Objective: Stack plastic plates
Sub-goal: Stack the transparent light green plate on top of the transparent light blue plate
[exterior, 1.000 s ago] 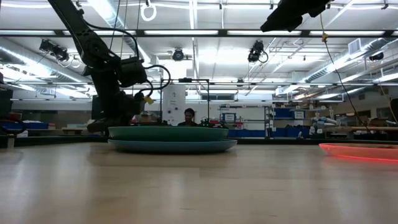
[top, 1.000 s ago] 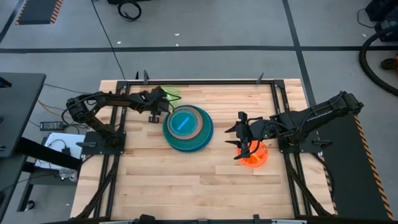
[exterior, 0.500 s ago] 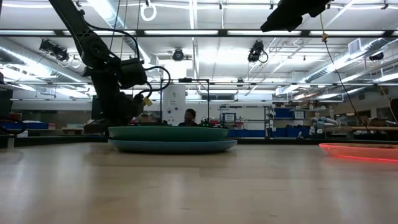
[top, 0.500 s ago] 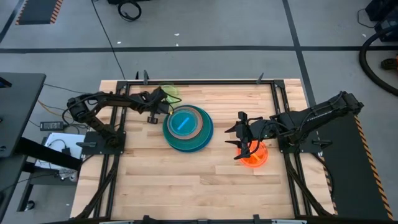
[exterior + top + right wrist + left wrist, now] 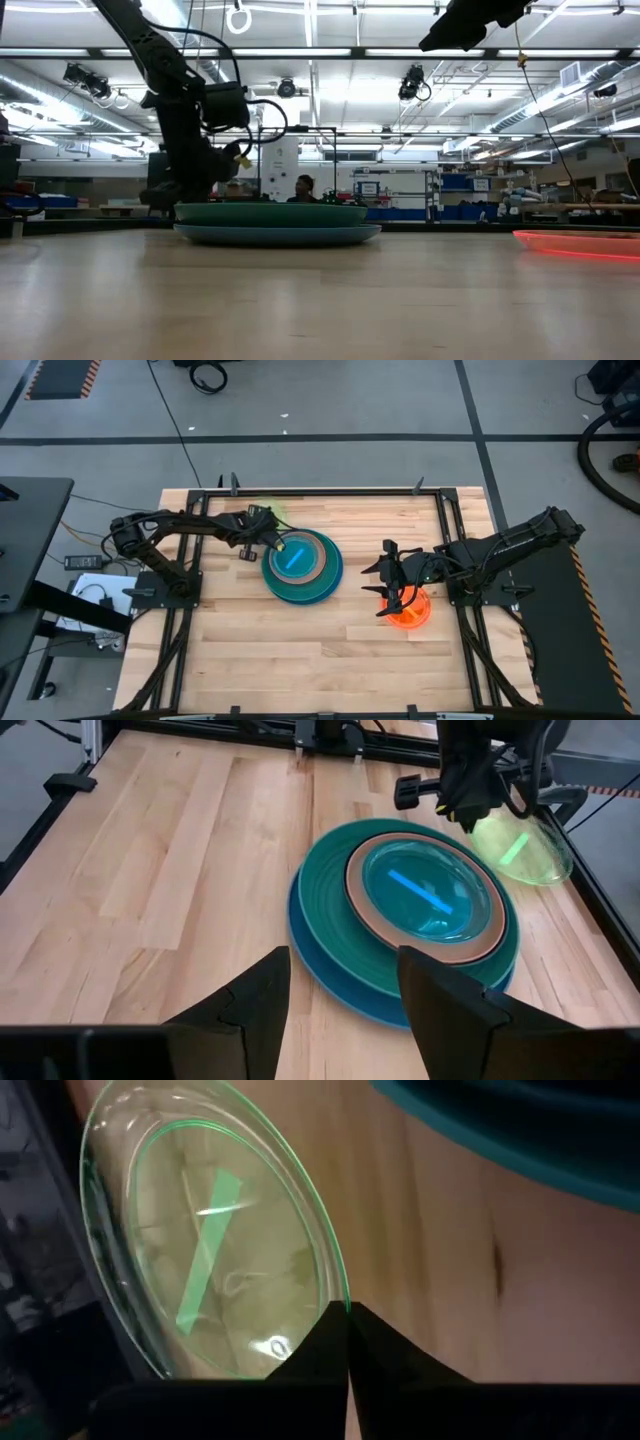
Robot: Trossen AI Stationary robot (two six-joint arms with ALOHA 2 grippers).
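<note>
1. My left claw (image 5: 347,1342) has just snapped together on the rim of the lime green plate (image 5: 215,1245). A second ago its fingers stood apart around that edge — now the wrist view shows the two dark tips meeting on it.

2. The plate has come off the surface with it. In the right wrist view it hangs tilted from the claw, just beside the far edge of the stack (image 5: 302,566). The arm has shifted toward the stack as well.

3. I read this as the pickup done and the carry begun. What is left for this plate is to bring it over the stack and set it down level on top.

4. Nothing here is a true container, but the stack nests like one: a blue plate (image 5: 350,990) at the bottom, a teal plate (image 5: 325,895) in it, then a tan plate (image 5: 375,930), then a cyan plate (image 5: 428,890) uppermost. Whether a dark green one sits hidden between them I cannot tell.

5. My right claw (image 5: 392,574) waits with its fingers spread, holding nothing, over the edge of the orange plate (image 5: 410,610). That plate lies flat on the surface, well apart from the stack — the last one to move, I judge.
</note>
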